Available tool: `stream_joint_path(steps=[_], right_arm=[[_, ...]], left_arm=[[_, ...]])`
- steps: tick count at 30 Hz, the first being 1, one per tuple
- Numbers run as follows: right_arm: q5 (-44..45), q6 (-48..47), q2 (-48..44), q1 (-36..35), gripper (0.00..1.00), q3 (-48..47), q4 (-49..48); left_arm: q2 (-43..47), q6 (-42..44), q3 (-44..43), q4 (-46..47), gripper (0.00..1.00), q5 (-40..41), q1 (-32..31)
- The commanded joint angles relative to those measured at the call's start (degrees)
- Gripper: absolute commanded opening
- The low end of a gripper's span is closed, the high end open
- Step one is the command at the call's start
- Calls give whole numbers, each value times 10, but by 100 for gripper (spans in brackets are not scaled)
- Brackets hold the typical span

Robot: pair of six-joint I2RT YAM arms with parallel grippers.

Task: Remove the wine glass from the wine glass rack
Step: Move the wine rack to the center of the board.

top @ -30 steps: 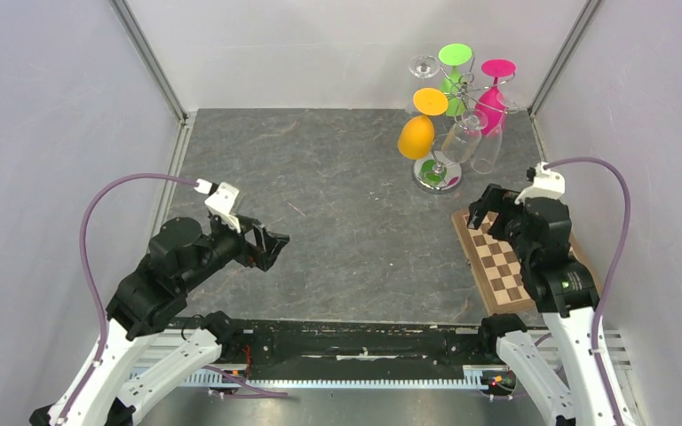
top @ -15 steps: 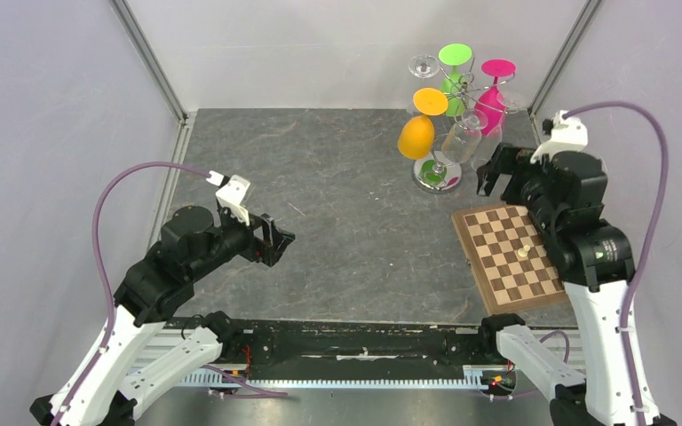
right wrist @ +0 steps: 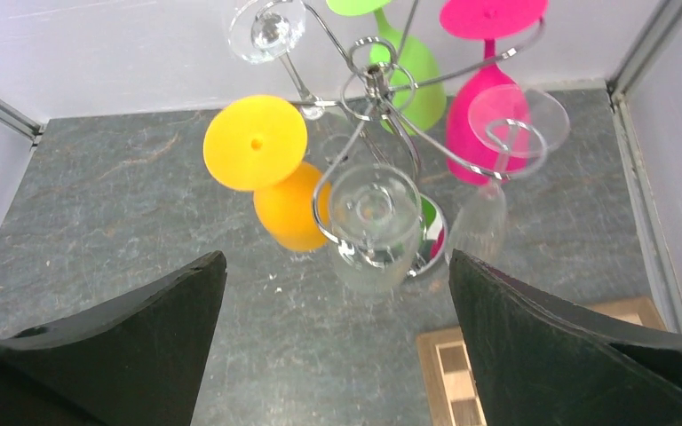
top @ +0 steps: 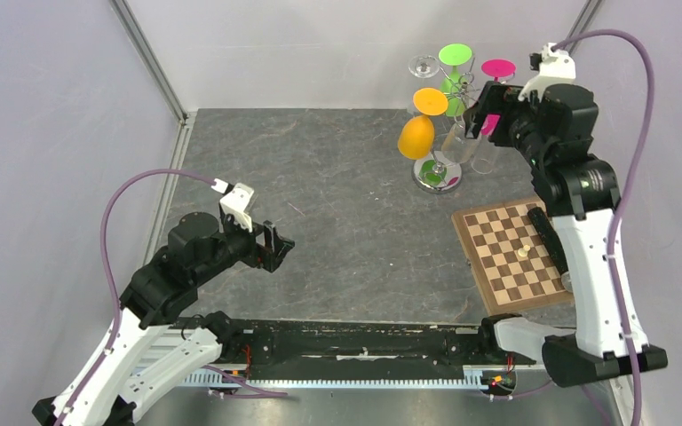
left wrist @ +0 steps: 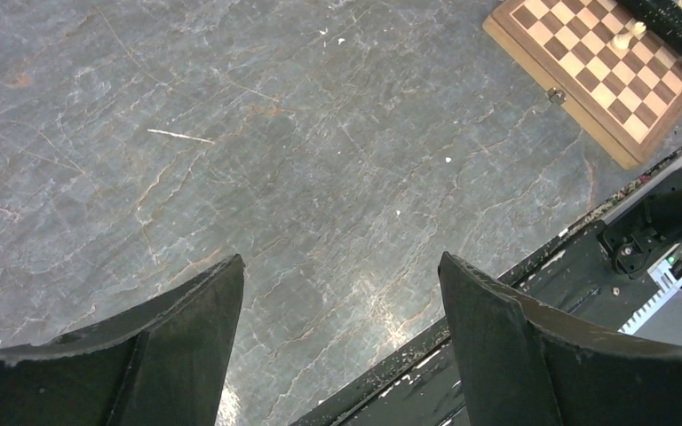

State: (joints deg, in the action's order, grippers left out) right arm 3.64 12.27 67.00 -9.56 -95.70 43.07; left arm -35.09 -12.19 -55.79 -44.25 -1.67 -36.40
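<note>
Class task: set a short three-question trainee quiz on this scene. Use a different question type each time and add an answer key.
1. True or false: the right gripper has its fingers shut on a glass from the wine glass rack.
2. What lies flat on the table beside the right arm? A) a chessboard B) a plate C) a book
3. Fill in: in the top view, the leftmost hanging glass is coloured ____.

Key:
1. False. The fingers stand open and grip nothing.
2. A
3. orange
</note>
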Motion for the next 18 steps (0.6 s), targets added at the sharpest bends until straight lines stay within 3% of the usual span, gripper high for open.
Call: stream_joint_path(steps=[1, 9, 18], right_arm=[[-18, -23, 35, -2, 97, -31, -99], [7, 8, 130, -2, 88, -75, -135], [44, 64, 173, -2, 77, -80, -189]], left_arm=[[24, -33, 23, 14, 86, 8, -1], [67, -54, 64, 21, 86, 14, -1], [126, -65, 104, 50, 86, 42, -1]])
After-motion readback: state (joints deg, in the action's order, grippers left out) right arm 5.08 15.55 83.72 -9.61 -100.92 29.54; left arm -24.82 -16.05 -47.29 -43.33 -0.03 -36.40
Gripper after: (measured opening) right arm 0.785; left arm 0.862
